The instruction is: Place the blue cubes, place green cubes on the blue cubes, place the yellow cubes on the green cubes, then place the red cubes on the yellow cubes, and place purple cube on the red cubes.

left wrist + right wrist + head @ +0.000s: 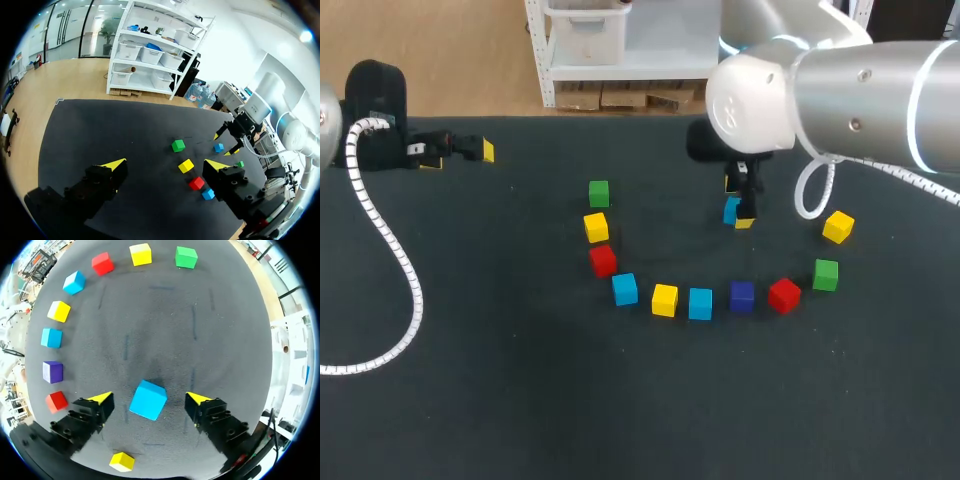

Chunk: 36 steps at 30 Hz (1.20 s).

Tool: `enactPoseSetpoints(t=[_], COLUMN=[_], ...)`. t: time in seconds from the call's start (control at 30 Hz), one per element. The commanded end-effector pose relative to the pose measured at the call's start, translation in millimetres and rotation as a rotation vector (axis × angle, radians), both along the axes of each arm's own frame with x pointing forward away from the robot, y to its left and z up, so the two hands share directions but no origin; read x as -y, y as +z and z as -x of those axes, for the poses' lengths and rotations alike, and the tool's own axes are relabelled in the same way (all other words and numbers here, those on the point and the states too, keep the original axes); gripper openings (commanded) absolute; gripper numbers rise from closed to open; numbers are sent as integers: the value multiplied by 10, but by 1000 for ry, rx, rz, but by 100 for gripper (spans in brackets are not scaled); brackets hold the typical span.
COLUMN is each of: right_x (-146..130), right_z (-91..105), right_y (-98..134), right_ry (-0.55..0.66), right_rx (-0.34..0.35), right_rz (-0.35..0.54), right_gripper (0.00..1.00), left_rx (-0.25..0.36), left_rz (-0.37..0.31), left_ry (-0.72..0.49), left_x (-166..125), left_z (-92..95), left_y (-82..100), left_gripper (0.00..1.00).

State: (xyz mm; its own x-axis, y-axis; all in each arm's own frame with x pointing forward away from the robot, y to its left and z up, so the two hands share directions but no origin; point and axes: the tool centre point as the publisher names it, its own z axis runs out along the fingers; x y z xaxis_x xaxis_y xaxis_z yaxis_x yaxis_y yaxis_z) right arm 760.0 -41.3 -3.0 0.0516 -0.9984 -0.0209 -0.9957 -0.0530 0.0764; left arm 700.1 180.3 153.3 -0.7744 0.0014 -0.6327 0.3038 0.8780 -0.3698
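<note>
Right jaws spread, blue cube (148, 400) between, untouched

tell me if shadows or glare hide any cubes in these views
Head view: the right arm shows a pale sheen and, with its end effector, partly hides one blue cube. Right wrist view: that cube lies evenly lit, a faint shadow at its edge. Left wrist view: no glare on the mat, nothing washed out.
</note>
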Motion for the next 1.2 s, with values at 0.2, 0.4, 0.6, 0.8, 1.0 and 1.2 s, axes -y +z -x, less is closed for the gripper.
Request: enactPoseSetpoints(t=[0.2,0.4,0.6,0.8,1.0,1.2], right_x=[6,-2,-3,-11,-16,-9], right_z=[31,53,82,89,94,98], right_y=[6,7,19,23,35,122], right_ry=[15,36,77,66,67,72], right_rx=[21,27,36,14,17,54], right_rz=[14,17,19,27,20,5], right_gripper=[0,0,0,100,100,100], left_rx=[8,8,8,8,8,8], left_rz=[13,13,13,13,13,13], left_ry=[-10,-10,-10,-10,-10,-10], left_x=[-34,-34,-34,-34,-34,-34], left_z=[0,0,0,0,0,0], left_y=[-21,-21,-21,-21,-21,-21], left_gripper=[100,100,100,100,100,100])
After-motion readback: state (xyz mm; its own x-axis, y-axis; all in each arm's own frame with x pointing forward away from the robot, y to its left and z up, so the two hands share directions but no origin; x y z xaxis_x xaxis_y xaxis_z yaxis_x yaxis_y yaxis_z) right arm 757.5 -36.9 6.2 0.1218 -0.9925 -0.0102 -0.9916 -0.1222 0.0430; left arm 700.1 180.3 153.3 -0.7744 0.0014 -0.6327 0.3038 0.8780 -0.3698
